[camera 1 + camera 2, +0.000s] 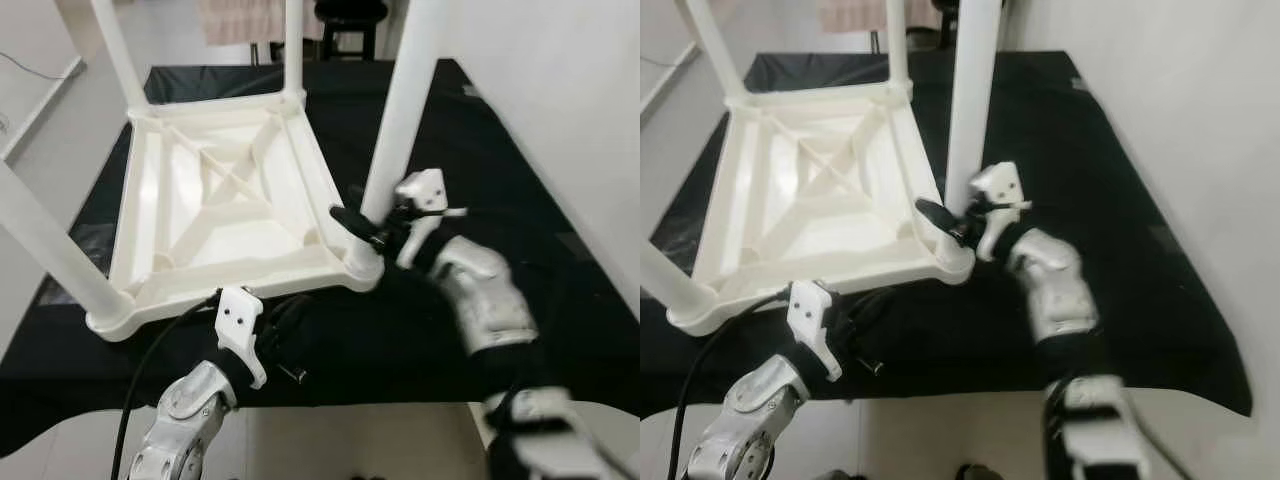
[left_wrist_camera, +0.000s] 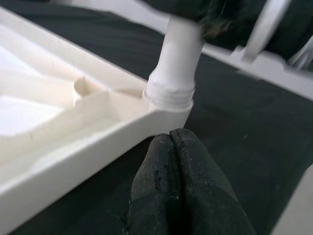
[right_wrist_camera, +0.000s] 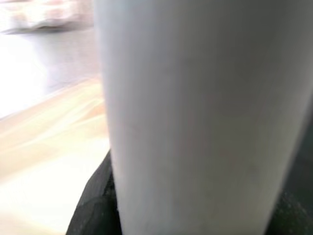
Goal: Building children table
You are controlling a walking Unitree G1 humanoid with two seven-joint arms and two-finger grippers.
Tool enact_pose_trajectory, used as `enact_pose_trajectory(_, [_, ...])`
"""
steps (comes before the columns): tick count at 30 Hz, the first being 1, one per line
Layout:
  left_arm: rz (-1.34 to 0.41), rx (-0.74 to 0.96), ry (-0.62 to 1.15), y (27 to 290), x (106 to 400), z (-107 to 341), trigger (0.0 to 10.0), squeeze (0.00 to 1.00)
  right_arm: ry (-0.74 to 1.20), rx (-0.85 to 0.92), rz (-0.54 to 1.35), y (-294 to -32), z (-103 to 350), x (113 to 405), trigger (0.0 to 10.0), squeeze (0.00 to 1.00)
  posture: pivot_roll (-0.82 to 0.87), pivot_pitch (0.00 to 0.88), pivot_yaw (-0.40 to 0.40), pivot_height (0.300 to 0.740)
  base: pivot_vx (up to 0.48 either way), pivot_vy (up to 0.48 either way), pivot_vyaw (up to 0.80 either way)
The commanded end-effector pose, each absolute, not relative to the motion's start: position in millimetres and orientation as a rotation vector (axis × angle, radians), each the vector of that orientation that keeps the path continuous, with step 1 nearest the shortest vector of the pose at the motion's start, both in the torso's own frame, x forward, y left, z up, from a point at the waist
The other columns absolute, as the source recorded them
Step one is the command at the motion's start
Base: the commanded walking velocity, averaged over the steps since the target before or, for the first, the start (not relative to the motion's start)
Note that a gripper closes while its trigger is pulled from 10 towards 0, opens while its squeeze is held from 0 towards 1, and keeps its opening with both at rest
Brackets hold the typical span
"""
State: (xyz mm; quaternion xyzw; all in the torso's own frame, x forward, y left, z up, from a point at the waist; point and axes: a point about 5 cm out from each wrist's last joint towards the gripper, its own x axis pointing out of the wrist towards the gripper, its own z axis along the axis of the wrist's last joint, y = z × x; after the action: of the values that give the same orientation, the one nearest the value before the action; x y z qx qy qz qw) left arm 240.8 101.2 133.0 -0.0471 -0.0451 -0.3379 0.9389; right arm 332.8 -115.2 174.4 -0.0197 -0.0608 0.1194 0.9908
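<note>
The white plastic children's table (image 1: 240,272) lies upside down on a black cloth (image 1: 470,150), ribs facing up. Three legs stand screwed into its corners: near left (image 1: 50,250), far left (image 1: 120,50), far right (image 1: 293,45). The fourth leg (image 1: 400,110) stands in the near right corner socket (image 2: 168,93). My right gripper (image 1: 366,226) is shut on this leg just above the socket, one black finger (image 1: 932,213) wrapping its inner side. My left gripper (image 2: 171,139) is shut with nothing in it, low over the cloth just in front of the table's near edge.
A white wall (image 1: 560,100) runs close along the right side. A dark stool (image 1: 350,20) stands beyond the cloth at the back. The cloth ends at a pale front edge (image 1: 330,430) by my body. A black cable (image 1: 150,350) trails from my left arm.
</note>
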Motion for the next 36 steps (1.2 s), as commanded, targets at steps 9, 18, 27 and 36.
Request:
enact_pose_trajectory(9, [-0.681,-0.099,-0.079,105.5,242.4,130.6,10.0,0.00,0.060,-0.083,0.364,-110.6,138.1,328.8,0.0,0.00,-0.01,0.138,-0.036,0.740,0.000,0.000,0.00])
enact_pose_trajectory(18, [-0.671,-0.104,-0.083,105.8,243.3,131.7,10.0,0.00,0.034,-0.035,0.455,-100.7,151.9,327.0,10.0,1.00,0.00,0.140,-0.029,0.740,0.000,0.000,0.00])
enact_pose_trajectory(27, [-0.675,-0.106,-0.081,104.4,243.8,131.3,10.0,0.00,-0.112,-0.051,0.886,-115.1,202.5,343.2,10.0,0.00,0.00,0.137,-0.030,0.740,0.000,0.000,0.00])
enact_pose_trajectory(36, [-0.672,-0.100,-0.081,103.8,244.3,130.6,10.0,0.00,-0.056,-0.012,1.193,-134.0,212.2,353.6,4.5,0.00,0.03,0.121,-0.036,0.740,0.000,0.000,0.00])
